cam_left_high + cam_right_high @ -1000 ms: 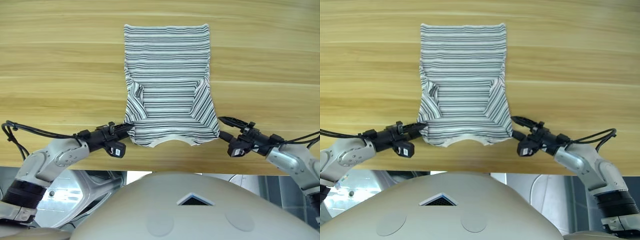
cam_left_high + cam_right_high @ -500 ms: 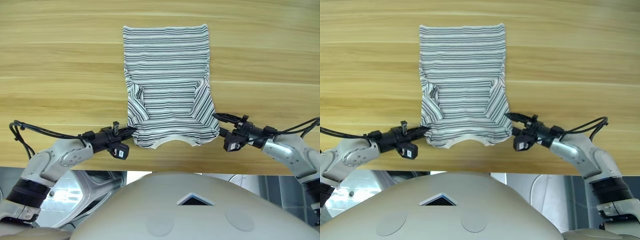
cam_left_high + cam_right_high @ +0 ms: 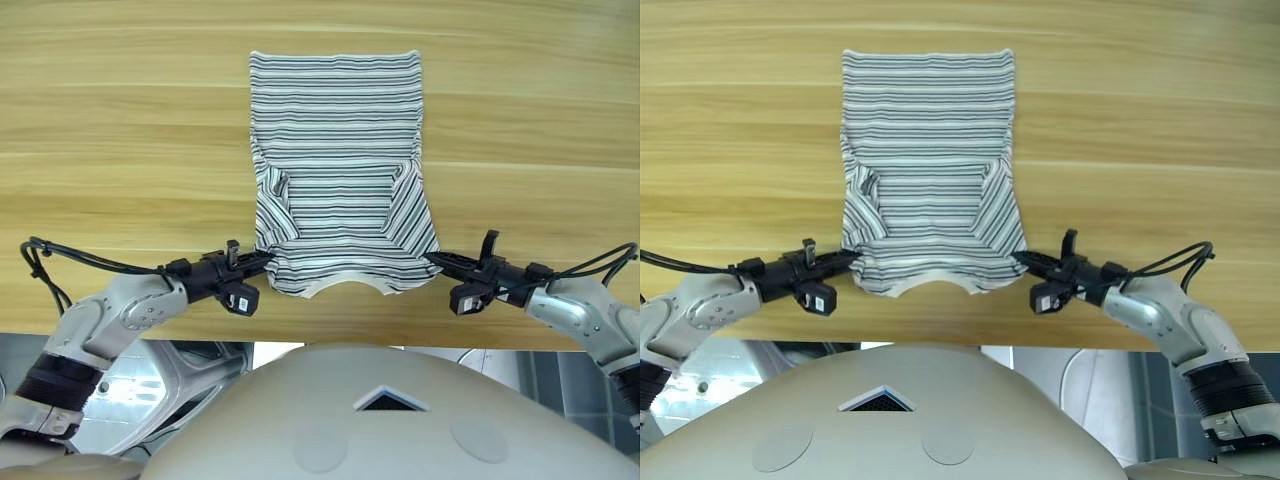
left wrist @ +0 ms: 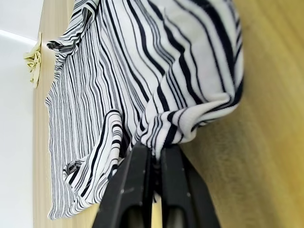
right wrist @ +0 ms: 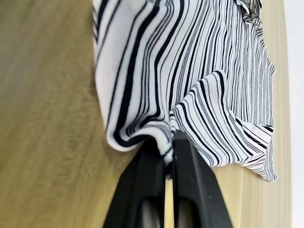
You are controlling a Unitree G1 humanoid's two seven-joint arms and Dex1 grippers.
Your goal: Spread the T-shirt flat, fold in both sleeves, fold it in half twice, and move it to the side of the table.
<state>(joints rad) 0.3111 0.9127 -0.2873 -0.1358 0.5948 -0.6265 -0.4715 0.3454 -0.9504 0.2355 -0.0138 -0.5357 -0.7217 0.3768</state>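
Note:
A black-and-white striped T-shirt (image 3: 338,160) lies on the wooden table (image 3: 120,150), both sleeves folded in over its body, collar toward the near edge. My left gripper (image 3: 262,259) is at the shirt's near left shoulder corner, shut on the cloth (image 4: 156,137). At the near right shoulder corner my right gripper (image 3: 432,259) is shut on the fabric (image 5: 164,142) as well. Both pinched corners bunch up slightly off the wood.
The table's near edge (image 3: 300,338) runs just under both grippers. Bare wood stretches to the left (image 3: 100,120) and right (image 3: 540,120) of the shirt.
Both grippers shut on the cloth at the shirt's near corners. The right gripper dipped a little and barely moved across the table.

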